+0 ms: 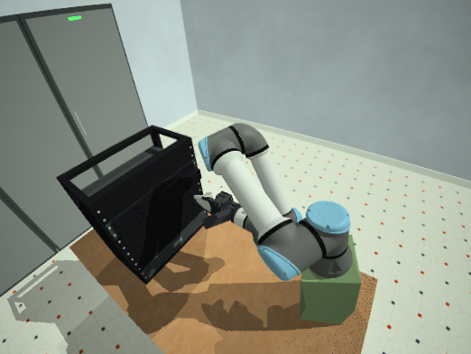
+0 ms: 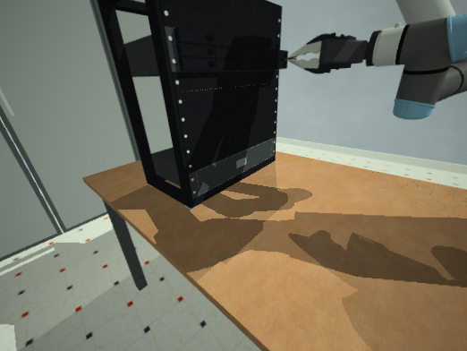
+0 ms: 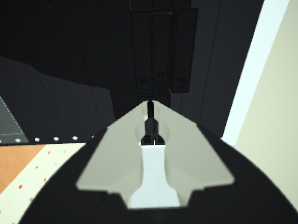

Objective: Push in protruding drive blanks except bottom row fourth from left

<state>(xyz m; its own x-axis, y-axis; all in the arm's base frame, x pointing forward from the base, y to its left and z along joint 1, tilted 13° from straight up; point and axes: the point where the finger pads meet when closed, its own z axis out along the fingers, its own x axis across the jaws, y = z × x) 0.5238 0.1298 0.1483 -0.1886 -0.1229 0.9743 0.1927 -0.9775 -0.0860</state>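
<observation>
The black rack [image 1: 140,203] stands on the wooden table, and its front also shows in the exterior view [image 2: 224,98]. The three rows of drive blanks [image 2: 210,45] sit near the top of the front. One blank [image 2: 281,58] sticks out at the right end of the rows. I cannot tell which row it belongs to. My gripper [image 2: 292,58] is shut and empty, with its tips right at the face of that blank. It also shows in the top view [image 1: 197,198]. In the wrist view the shut fingertips point at the dark blanks [image 3: 160,55] close ahead.
The arm's green pedestal [image 1: 329,289] stands on the table to the right of the rack. The table's edge [image 2: 148,233] runs close by the rack's left front corner. Grey cabinet doors [image 1: 54,90] stand behind the rack.
</observation>
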